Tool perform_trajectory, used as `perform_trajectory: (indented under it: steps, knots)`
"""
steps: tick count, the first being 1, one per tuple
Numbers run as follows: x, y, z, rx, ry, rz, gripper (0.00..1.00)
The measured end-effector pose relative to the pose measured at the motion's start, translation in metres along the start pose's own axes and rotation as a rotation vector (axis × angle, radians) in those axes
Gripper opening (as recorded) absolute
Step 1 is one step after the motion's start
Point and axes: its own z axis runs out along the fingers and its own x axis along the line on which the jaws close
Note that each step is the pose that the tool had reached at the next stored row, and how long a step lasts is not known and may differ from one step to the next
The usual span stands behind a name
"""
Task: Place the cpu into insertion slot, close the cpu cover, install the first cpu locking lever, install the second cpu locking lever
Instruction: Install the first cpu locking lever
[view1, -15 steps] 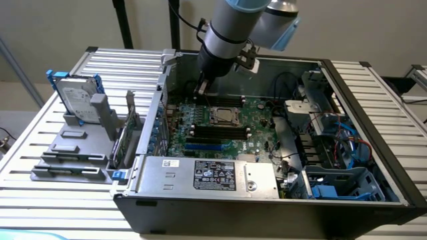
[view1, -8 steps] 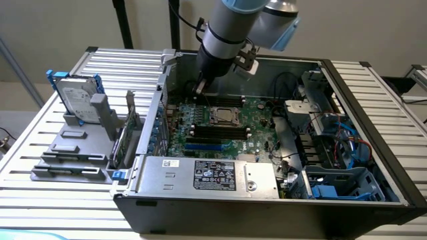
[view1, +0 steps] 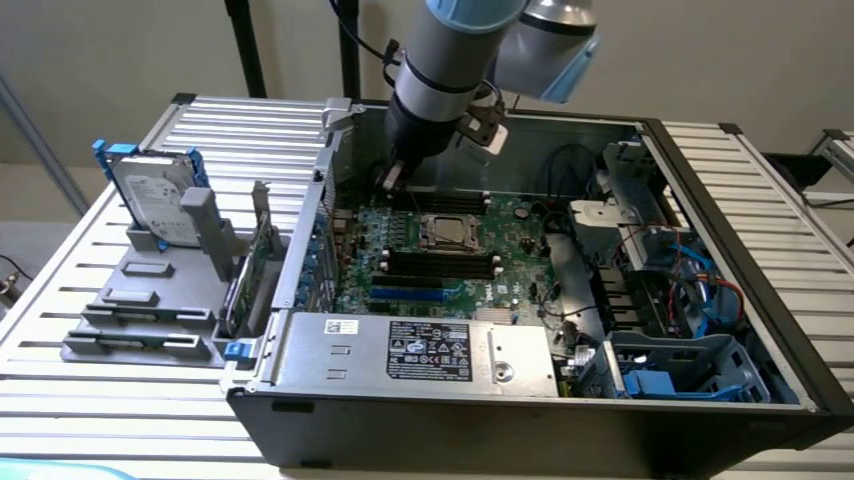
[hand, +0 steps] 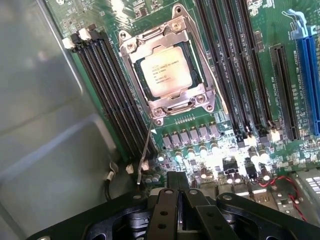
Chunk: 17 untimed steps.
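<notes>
Arm enters the open computer case (view1: 747, 200) from above, on the exterior view's left side of the motherboard (view1: 514, 235). My gripper (view1: 391, 180) hangs low over the board's far edge, beside the case wall.

Hand state: in the wrist view my gripper (hand: 179, 181) has its fingers pressed together, with nothing pinched between them.

Location of the cpu (hand: 163, 74): seated flat in the insertion slot (hand: 194, 67), silver top with printed text facing up. It sits out ahead of my fingertips, well apart from them, with a row of small components on the green board between us. In the exterior view the socket sits towards the viewer and a little to that view's right of my hand.

The cpu cover (hand: 175, 101) lies down over the chip. Its metal frame surrounds the chip's top, which shows through the window.

A thin locking lever (hand: 146, 150) runs from the socket corner nearest me towards my hand. It looks raised off the board, and its free end is just beside my fingertips. I cannot tell whether they touch. A second lever (hand: 212, 70) runs along one side of the cover. I cannot tell whether it is latched.

Black memory slots (hand: 107, 90) flank the socket on both sides.
</notes>
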Motion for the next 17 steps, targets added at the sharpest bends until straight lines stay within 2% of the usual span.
perform_trajectory:
  steps: [7,17]
  knots:
    - [-0.0005,-0.0006,0.0017,-0.0122,0.0195,0.065,0.11]
    - [-0.0021,-0.0036,0.0029,-0.0202,0.0375,0.131,0.11]
